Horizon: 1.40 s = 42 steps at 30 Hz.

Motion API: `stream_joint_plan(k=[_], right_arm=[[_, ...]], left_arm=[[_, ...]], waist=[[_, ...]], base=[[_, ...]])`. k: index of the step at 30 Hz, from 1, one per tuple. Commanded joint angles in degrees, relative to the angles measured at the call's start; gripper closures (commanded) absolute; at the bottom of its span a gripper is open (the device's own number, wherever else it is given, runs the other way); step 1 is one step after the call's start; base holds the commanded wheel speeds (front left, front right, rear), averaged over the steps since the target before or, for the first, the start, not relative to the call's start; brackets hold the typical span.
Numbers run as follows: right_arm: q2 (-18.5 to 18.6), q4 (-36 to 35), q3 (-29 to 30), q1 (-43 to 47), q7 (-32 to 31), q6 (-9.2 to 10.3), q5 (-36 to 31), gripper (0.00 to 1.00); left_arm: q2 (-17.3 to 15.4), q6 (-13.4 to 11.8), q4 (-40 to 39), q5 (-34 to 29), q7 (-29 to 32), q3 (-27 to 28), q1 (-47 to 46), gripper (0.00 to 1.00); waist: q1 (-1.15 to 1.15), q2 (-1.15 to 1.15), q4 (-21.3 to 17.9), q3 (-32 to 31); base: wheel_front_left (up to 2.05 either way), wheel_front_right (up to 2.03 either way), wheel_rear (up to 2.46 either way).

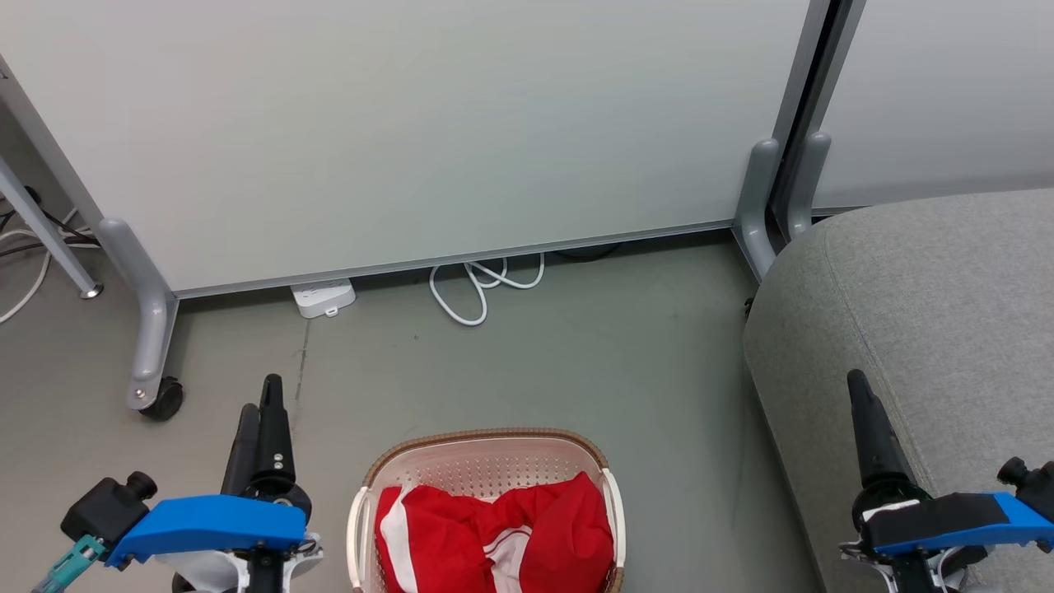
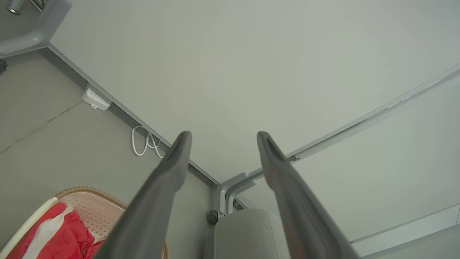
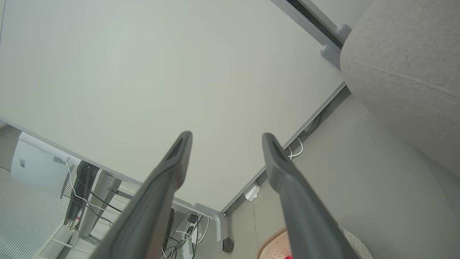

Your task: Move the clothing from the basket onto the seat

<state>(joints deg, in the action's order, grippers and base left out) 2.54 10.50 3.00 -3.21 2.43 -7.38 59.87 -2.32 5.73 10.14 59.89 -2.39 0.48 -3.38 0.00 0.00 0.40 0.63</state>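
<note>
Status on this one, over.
Left gripper, right gripper open, empty. Clothing heaped in basket; none on the seat in view. Floor between basket and seat unobstructed.

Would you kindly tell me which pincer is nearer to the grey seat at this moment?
The right. The right pincer shows right at the edge of the seat in the head view; the left pincer is beyond the basket, on its side away from the seat.
</note>
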Motion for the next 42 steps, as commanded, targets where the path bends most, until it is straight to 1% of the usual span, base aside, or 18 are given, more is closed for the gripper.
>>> stream_joint_plan(k=[1, 11, 12, 21, 42], right_arm=[[0.3, -1.1, -0.4, -0.1, 0.8, -0.07, -3.2, 0.00], [0.3, -1.0, -1.3, 0.2, 2.5, -0.08, -11.4, 0.00], [0.3, -0.7, -1.5, 0.3, 2.9, -0.08, -13.0, 0.00], [0.4, 0.1, -2.2, 0.4, 4.5, -0.10, -19.8, 0.00], [0.4, 0.9, -4.0, 0.7, 7.6, -0.12, -32.7, 0.00]], left_arm=[[-0.5, -0.6, -1.2, -3.7, -0.8, -1.0, -1.4, 0.00], [-0.5, -1.8, -1.2, -13.0, -2.5, -3.5, -1.1, 0.00], [-0.5, -2.1, -1.1, -14.8, -2.9, -3.9, -1.1, 0.00], [-0.5, -2.8, -0.5, -22.5, -4.5, -5.5, -1.0, 0.00], [-0.6, -4.2, 0.8, -36.3, -7.6, -8.6, -1.3, 0.00]], waist=[[0.00, 0.00, 0.1, 0.0], [0.00, 0.00, 0.1, 0.0], [0.00, 0.00, 0.1, 0.0], [0.00, 0.00, 0.2, 0.0], [0.00, 0.00, 0.7, 0.0]], base=[[0.00, 0.00, 0.00], [0.00, 0.00, 0.00], [0.00, 0.00, 0.00], [0.00, 0.00, 0.00], [0.00, 0.00, 0.00]])
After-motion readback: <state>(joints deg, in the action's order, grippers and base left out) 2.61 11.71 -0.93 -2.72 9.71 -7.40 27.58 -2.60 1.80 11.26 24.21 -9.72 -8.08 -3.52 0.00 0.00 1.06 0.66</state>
